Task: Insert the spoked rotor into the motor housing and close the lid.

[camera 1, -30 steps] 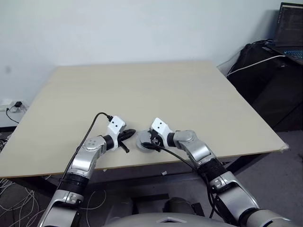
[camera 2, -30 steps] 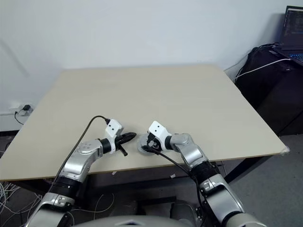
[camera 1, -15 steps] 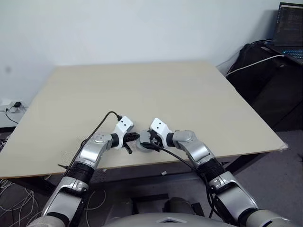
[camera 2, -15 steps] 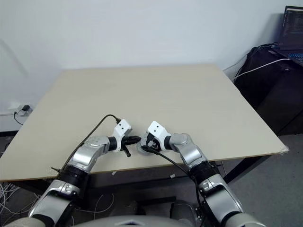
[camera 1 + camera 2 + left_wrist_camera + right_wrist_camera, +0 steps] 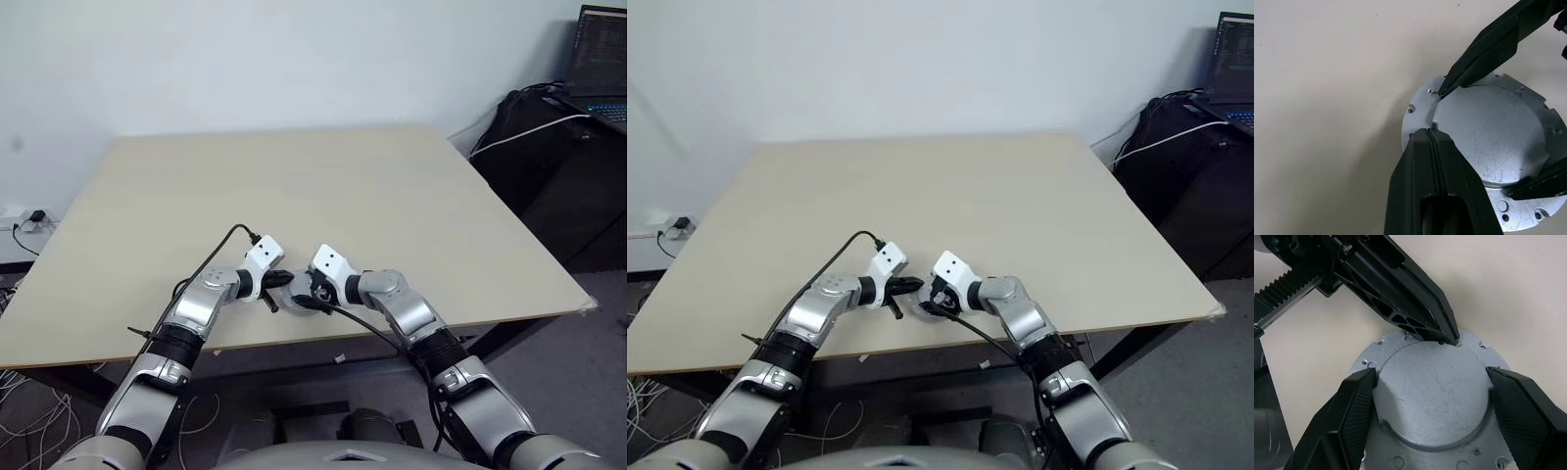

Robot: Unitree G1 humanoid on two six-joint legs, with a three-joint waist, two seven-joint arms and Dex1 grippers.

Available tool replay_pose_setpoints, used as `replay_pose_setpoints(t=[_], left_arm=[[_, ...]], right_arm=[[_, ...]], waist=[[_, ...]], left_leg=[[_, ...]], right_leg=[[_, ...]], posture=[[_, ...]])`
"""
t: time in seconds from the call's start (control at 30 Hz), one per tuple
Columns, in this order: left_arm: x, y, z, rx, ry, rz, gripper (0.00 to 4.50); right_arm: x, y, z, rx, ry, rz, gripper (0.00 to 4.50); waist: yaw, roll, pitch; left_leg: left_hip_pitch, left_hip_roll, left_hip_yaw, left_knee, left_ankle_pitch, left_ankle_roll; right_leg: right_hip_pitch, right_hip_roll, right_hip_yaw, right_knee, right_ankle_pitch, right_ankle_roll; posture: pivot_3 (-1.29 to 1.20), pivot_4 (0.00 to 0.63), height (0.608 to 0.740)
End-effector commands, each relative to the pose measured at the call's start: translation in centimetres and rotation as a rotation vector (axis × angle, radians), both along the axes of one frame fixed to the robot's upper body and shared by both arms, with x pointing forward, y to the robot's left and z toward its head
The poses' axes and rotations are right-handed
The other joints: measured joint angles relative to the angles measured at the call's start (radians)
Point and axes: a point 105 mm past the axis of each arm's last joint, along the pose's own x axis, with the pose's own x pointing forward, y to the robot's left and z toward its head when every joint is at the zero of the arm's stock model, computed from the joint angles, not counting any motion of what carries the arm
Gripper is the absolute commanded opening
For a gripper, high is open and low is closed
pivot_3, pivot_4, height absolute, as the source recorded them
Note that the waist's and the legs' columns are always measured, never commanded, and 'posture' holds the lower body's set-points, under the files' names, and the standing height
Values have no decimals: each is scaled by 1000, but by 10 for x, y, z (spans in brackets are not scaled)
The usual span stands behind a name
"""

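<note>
A: Well, the right end effector [image 5: 1437, 396] stands wide, its fingers [image 5: 1354, 396] flanking the lid [image 5: 1432, 387], which sits on the motor housing [image 5: 1369, 364] on the tabletop [image 5: 1508, 293].

B: And the left end effector [image 5: 1431, 134]?

A: Pinched shut, empty, tip at the lid's edge.

B: How will it handle?

A: Stiff, smooth metal, probably slippery; better gripped across the rim.
</note>
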Motion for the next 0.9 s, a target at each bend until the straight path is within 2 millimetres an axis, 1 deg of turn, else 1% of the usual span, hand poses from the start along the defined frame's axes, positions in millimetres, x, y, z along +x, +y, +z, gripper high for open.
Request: replay_pose_setpoints(t=[0.03,0.1,0.17,0.3,0.47,0.6,0.73,0.83,0.9], left_arm=[[-7,-10,-4,6,26,-56,0],[-7,-10,-4,6,27,-56,0],[-7,-10,-4,5,28,-55,0],[-8,-9,-6,6,30,-54,0],[-9,-9,-7,4,34,-52,0],[-10,-9,-7,1,35,-49,0],[-10,-9,-8,1,38,-52,0],[-10,-10,-9,1,39,-54,0],[-10,-11,-9,0,40,-55,0]], right_arm=[[-3,-4,-9,-43,18,-3,3294],[-2,-4,-7,-25,27,-11,4017],[-2,-3,-5,-20,29,-10,4453],[1,-2,1,-4,8,-15,4453],[9,-1,15,48,-35,-42,4453],[18,-3,37,109,-102,-74,4453],[25,-9,59,165,-150,-111,4453],[23,-15,70,188,-167,-116,4453],[15,-19,76,202,-148,-97,4453]], waist=[[0,0,0],[0,0,0],[0,0,0],[2,0,0],[2,-1,1],[3,-2,1],[4,-2,2],[5,-2,2],[7,-2,2]], left_leg=[[0,0,0,0,0,0],[0,0,0,0,0,0],[0,0,0,0,0,0],[-1,-1,-1,0,0,0],[-2,-1,-1,0,0,1],[-3,-1,-1,0,0,0],[-4,-1,-1,0,0,0],[-4,-1,-1,0,0,1],[-4,-1,-1,0,-1,1]], right_leg=[[0,0,0,0,0,0],[0,0,0,0,0,0],[0,0,0,0,0,0],[0,-1,0,-1,0,0],[-1,-1,0,-1,0,0],[-2,-1,0,-1,0,0],[-2,-2,0,-2,0,0],[-2,-2,0,-2,0,0],[-2,-2,0,-2,0,0]], posture=[[0,0,740],[0,0,740],[0,0,740],[0,0,740],[0,0,740],[0,0,740],[0,0,740],[0,0,740],[0,0,740]])
